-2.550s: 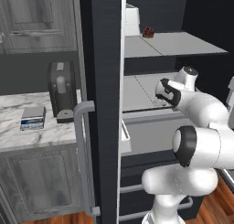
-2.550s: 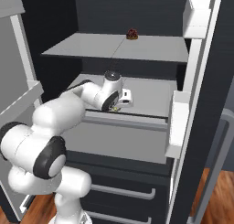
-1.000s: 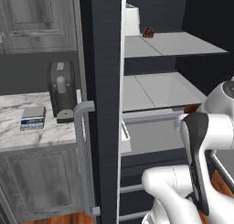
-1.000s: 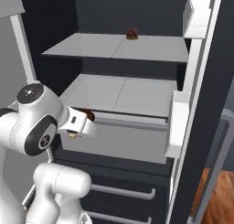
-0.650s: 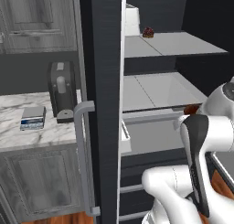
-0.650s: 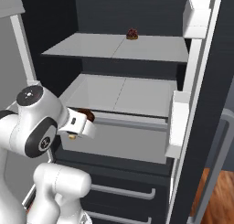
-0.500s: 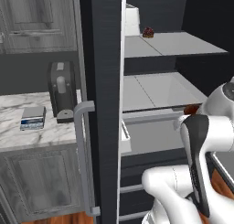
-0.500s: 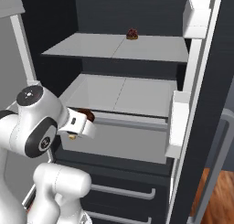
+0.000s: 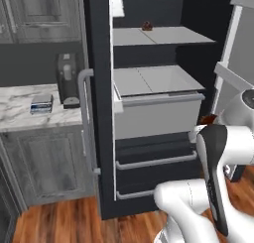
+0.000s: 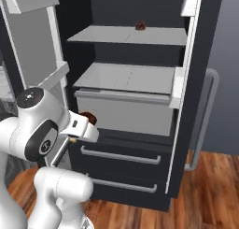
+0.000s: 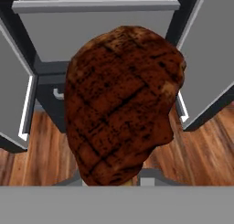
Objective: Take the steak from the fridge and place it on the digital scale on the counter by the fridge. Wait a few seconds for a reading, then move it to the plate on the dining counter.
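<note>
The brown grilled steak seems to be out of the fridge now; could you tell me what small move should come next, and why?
Probably swing left toward the small flat grey digital scale on the white marble counter. The gripper holds the brown grilled steak outside the tall black fridge, low by its drawers, and the scale stands bare.

The steak (image 11: pixel 122 104) is a dark red-brown slab with grill marks, up in the air in front of the open fridge (image 9: pixel 149 113), level with its grey drawer. The scale (image 9: pixel 41 103) lies flat on the marble counter (image 9: pixel 20 119) left of the fridge.
</note>
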Motion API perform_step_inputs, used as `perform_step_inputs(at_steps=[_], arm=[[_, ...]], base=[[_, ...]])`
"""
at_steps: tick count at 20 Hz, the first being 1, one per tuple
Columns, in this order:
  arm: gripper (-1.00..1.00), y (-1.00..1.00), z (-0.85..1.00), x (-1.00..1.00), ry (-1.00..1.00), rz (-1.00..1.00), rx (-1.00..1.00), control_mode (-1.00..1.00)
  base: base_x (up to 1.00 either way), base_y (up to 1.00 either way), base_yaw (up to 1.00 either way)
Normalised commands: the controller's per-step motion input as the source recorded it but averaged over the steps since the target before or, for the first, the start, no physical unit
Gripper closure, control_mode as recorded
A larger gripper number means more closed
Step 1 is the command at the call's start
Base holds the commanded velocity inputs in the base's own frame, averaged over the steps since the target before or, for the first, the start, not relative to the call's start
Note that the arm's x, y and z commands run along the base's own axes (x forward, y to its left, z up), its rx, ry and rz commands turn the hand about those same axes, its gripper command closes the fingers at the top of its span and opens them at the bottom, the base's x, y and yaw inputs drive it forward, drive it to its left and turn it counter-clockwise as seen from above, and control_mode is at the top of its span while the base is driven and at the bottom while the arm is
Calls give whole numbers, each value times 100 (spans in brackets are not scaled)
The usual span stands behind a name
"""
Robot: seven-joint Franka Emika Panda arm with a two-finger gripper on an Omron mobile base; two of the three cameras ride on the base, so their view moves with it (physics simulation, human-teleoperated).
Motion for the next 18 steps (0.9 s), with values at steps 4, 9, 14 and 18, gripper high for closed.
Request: perform_step_inputs(at_steps=[4,9,14,18], arm=[[100,0,0,0,0,0,0,100],[100,0,0,0,0,0,0,100],[100,0,0,0,0,0,0,100],[100,0,0,0,0,0,0,100]], base=[[-100,4,4],[-100,55,33],[-86,90,53],[-27,97,52]])
